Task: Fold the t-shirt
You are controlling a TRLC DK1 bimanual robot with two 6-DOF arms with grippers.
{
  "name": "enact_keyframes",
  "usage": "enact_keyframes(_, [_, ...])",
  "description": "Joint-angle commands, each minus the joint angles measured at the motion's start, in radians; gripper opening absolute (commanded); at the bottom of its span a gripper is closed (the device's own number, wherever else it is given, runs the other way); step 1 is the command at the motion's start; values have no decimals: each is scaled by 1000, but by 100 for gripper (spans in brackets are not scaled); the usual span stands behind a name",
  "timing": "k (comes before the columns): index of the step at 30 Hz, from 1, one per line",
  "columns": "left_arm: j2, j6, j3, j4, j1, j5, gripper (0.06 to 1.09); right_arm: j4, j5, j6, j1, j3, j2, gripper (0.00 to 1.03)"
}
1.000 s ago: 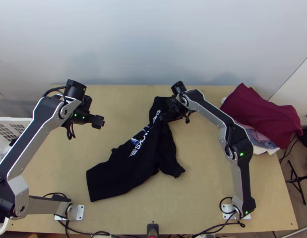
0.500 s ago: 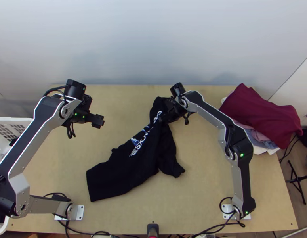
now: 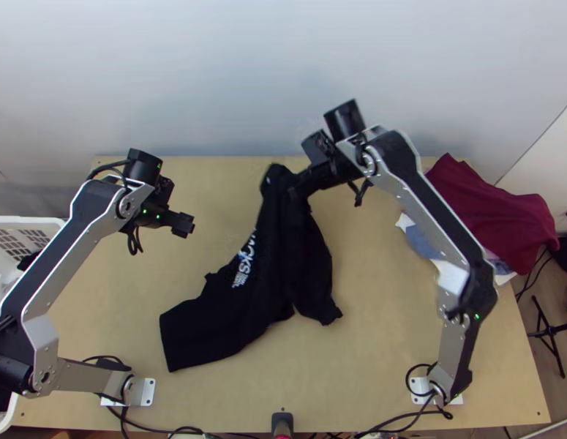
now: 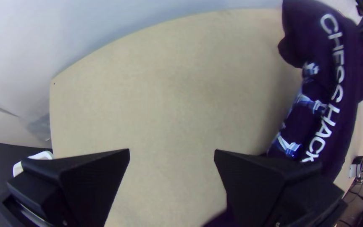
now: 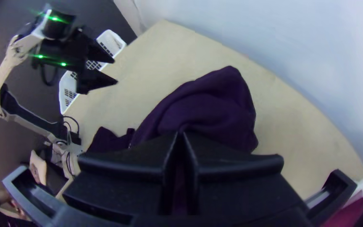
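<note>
I record 1 black t-shirt at the middle of the wooden worktop, running aslant from near left towards far centre. The near-left part lies spread; the far part is bunched and raised. White lettering and a blue print run along its left side. My right gripper is at the shirt's far part, jaws clenched on a gathered fold; whether that is sleeve or collar, I cannot tell. My left gripper is above the left part of the worktop, well apart from the shirt, jaws released with a broad gap. At the left edge I note 1 white basket. At far right, 1 burgundy cloth is draped over lighter garments.
</note>
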Motion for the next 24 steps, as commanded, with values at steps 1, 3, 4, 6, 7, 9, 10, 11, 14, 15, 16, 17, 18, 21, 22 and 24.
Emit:
enact_keyframes(1, [7,19,-38,30,-4,2,103,-58,116,-87,104,159,-127,3])
enact_keyframes(3, [6,20,-67,44,-18,5,103,-57,173,-110,112,150,-172,3])
enact_keyframes(4, [6,25,-84,52,-30,5,103,-55,195,-110,112,150,-192,3])
enact_keyframes(6, [6,29,-110,64,-57,4,103,-21,247,-89,92,147,-244,3])
enact_keyframes(7, [6,28,-116,69,-67,4,103,8,281,-81,72,146,-273,3])
enact_keyframes(9, [6,20,-116,75,-79,5,103,63,356,-75,32,146,-327,3])
enact_keyframes(10, [6,17,-118,81,-82,5,103,83,380,-72,9,146,-351,3])
enact_keyframes(11, [13,14,-118,87,-87,5,103,95,393,-66,-17,146,-374,3])
enact_keyframes(14, [35,5,-115,99,-111,5,103,92,397,-36,-80,120,-446,3])
enact_keyframes(15, [42,0,-115,107,-123,5,103,82,397,-38,-94,93,-471,3])
enact_keyframes(16, [50,-4,-113,113,-137,5,103,65,397,-38,-109,66,-494,3])
enact_keyframes(17, [61,-12,-112,121,-153,5,103,34,396,-38,-115,34,-512,3])
enact_keyframes(18, [75,-20,-107,128,-169,5,103,6,396,-38,-117,-9,-529,3])
enact_keyframes(21, [134,-40,-87,170,-225,5,103,-21,391,-55,-127,-200,-615,3])
enact_keyframes(22, [162,-44,-72,180,-242,5,103,-29,386,-62,-131,-258,-644,3])
enact_keyframes(24, [222,-49,-26,200,-265,5,103,-55,380,-72,-147,-353,-692,3])
